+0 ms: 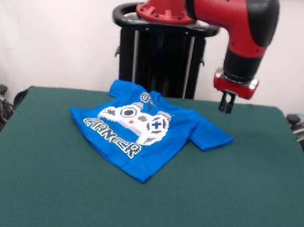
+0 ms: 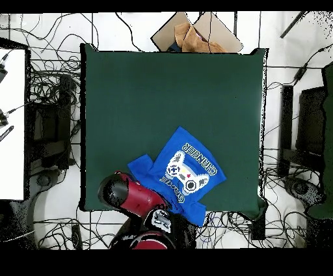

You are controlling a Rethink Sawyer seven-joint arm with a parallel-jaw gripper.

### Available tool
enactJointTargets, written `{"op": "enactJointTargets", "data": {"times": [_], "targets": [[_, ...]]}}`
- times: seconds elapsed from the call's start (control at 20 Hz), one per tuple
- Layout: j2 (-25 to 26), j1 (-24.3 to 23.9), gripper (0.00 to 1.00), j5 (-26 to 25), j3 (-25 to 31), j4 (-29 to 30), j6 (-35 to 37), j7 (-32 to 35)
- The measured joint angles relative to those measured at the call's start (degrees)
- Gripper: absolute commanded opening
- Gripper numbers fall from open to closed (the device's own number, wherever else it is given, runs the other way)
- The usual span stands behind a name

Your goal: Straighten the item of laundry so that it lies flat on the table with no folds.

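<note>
The blue T-shirt (image 1: 140,131) lies on the green table (image 1: 239,204), at the far middle near the pedestal. Its controller print and part of the yellow-outlined lettering face up. The top near the collar is folded over, one sleeve (image 1: 210,136) sticks out to the right, and the lower edge is tucked at an angle. In the overhead view the shirt (image 2: 185,172) lies near the bottom edge of the table (image 2: 162,84), turned diagonally. My gripper (image 1: 226,106) hangs shut and empty above the table, to the right of the shirt and apart from it. The arm (image 2: 130,195) hides it from overhead.
The black pedestal (image 1: 162,56) stands just behind the shirt. A cardboard box with brown paper (image 2: 195,32) sits beyond the table's near edge. Cables lie on the floor all around the table (image 2: 52,97).
</note>
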Motion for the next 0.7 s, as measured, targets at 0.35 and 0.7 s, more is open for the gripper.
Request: {"op": "enactJointTargets", "data": {"times": [0.35,0.7], "targets": [[-0.06,5.56,0.0,-0.04,-5.63,-3.28,-0.46,0.0],[-2.06,10.06,0.0,-0.21,-13.9,-12.34,12.76,0.0]]}}
